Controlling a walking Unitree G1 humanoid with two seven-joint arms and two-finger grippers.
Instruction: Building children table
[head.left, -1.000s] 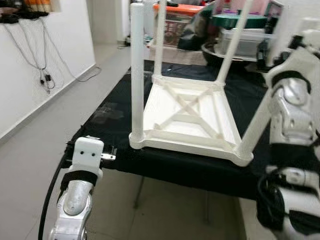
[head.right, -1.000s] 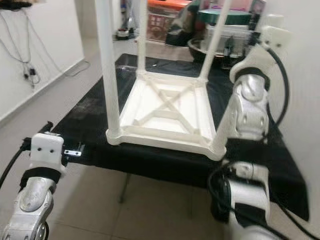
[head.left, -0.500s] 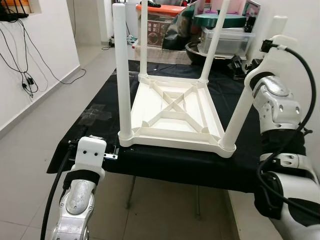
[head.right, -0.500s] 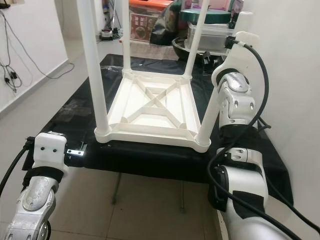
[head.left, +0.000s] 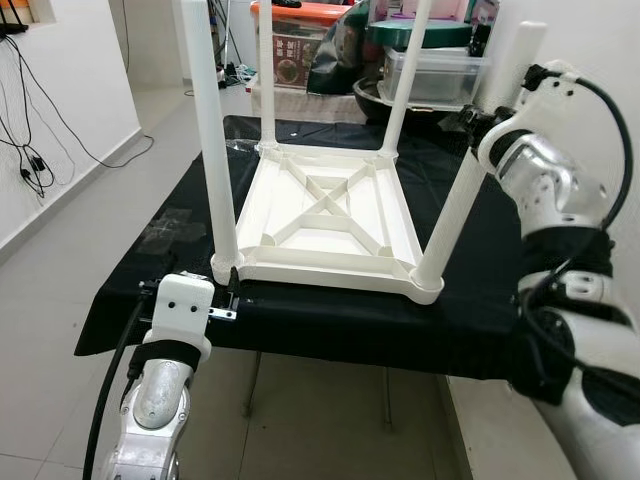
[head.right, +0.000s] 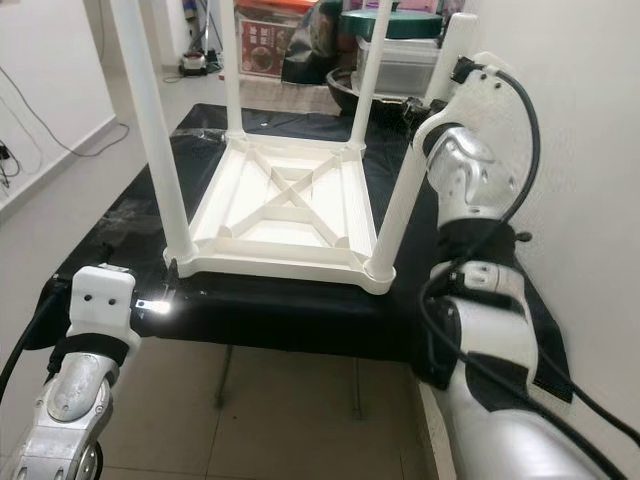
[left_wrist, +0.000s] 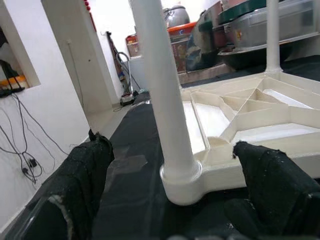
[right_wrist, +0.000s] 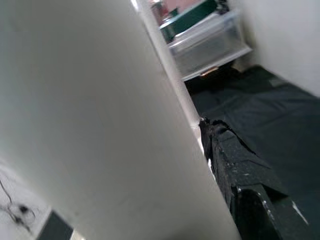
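The upturned white table is set on a black cloth. Its near right leg is pinched by the right gripper — the left gripper is spread open before the near left leg.

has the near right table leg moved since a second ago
Cannot tell. The whole view shifted, so the camera moved; the near right leg sits in the upturned table's corner socket as before.

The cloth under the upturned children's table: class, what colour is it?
Black. The cloth shows best in the left eye view, under the white children's table.
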